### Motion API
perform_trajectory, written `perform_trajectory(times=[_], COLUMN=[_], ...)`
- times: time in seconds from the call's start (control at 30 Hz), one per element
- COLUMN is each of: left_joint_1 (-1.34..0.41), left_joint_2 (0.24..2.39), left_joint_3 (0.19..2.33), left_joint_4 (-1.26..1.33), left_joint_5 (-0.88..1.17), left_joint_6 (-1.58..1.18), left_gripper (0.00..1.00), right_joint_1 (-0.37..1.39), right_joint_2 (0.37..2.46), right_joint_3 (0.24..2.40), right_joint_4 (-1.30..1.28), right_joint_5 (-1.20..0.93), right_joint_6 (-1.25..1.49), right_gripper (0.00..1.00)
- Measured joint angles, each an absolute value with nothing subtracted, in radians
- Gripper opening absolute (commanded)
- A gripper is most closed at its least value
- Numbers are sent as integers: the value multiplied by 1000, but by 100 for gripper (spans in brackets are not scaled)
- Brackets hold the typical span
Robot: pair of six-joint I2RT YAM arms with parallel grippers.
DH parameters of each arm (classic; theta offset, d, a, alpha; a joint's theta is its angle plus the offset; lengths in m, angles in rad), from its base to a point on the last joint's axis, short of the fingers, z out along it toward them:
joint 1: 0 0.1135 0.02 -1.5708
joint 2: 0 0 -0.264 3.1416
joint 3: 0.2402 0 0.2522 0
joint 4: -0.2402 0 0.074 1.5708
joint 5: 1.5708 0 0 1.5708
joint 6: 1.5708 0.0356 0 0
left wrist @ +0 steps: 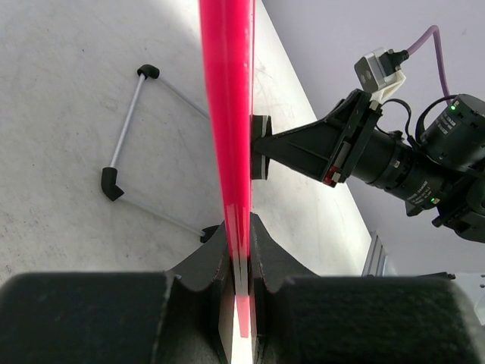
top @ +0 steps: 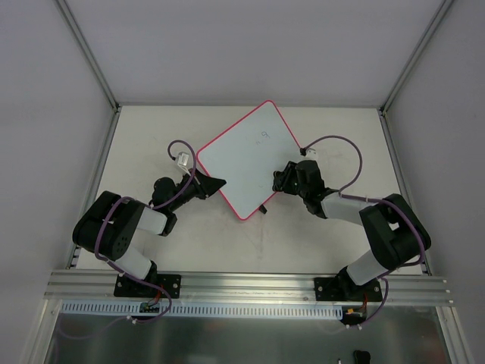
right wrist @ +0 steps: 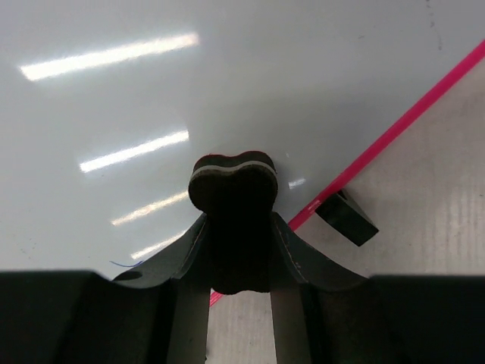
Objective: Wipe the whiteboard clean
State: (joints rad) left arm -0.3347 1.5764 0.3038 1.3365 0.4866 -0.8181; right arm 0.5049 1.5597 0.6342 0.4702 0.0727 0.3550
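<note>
The whiteboard [top: 246,155] lies turned like a diamond in the middle of the table, with faint writing [top: 265,135] near its far corner. My left gripper [top: 216,182] is shut on the board's left edge; in the left wrist view the pink-red rim [left wrist: 227,114] runs straight down between the jaws of the left gripper [left wrist: 241,250]. My right gripper [top: 284,178] is shut on a black eraser block [right wrist: 233,220], which presses against the white surface [right wrist: 227,76] close to the rim [right wrist: 394,133]. A short blue mark [right wrist: 121,264] shows beside the left finger.
A thin wire stand [left wrist: 125,144] with black end caps lies on the table under the board. A black clip [right wrist: 346,218] sticks out from the board's lower right edge. Enclosure walls surround the table; an aluminium rail [top: 250,284] runs along the near edge.
</note>
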Motion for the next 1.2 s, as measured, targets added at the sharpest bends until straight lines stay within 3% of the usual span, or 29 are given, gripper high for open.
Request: perform_trajectory(times=[0.3,0.6,1.2], left_joint_1=[-335,-334,-332], left_joint_2=[1576,1576,1576], left_joint_3=[304,304,304], left_joint_4=[1339,1341,1341], left_joint_5=[487,490,488], left_joint_6=[-818,-817,-816], left_gripper=[0,0,0], right_joint_1=[492,650,791], right_joint_2=[1557,1528,1544], right_joint_3=[645,653,755], right_joint_4=[405,352,255], right_joint_5=[121,249,223], right_joint_6=[331,237,204], right_gripper=[0,0,0])
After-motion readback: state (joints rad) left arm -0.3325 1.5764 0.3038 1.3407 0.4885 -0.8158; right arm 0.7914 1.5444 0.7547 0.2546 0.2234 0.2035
